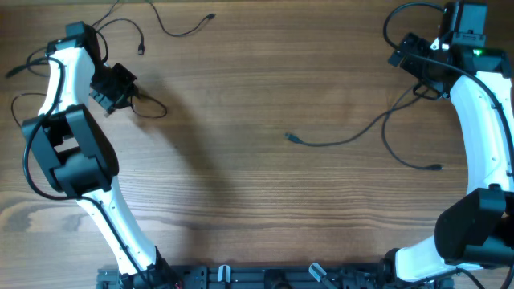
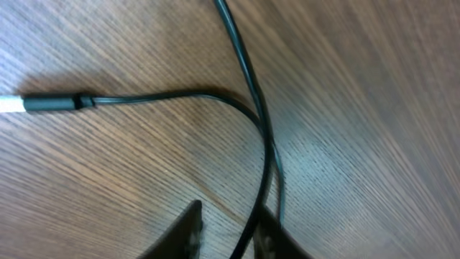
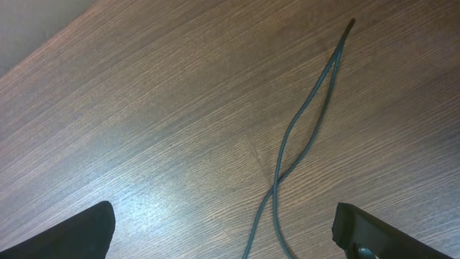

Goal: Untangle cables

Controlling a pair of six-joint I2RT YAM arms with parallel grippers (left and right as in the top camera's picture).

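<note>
Thin black cables lie in two groups. In the overhead view one cable (image 1: pixel 186 30) and a short one (image 1: pixel 138 42) lie at the far left. A small loop (image 1: pixel 151 110) lies by my left gripper (image 1: pixel 122 90). In the left wrist view this cable (image 2: pixel 248 86) has a black plug (image 2: pixel 50 103) and runs between the fingers of my left gripper (image 2: pixel 230 232), against the right finger. The gripper is nearly closed. On the right a long cable (image 1: pixel 345 138) and a second one (image 1: pixel 401 152) run from under my right gripper (image 1: pixel 415 68). In the right wrist view my right gripper (image 3: pixel 223 230) is open wide above two crossing strands (image 3: pixel 277 181).
The wooden table (image 1: pixel 257 201) carries only the cables and both arms. Thicker black wires hang by the left arm (image 1: pixel 24 104) and the right arm's base (image 1: pixel 397 24). The table's far edge shows in the right wrist view (image 3: pixel 36 29).
</note>
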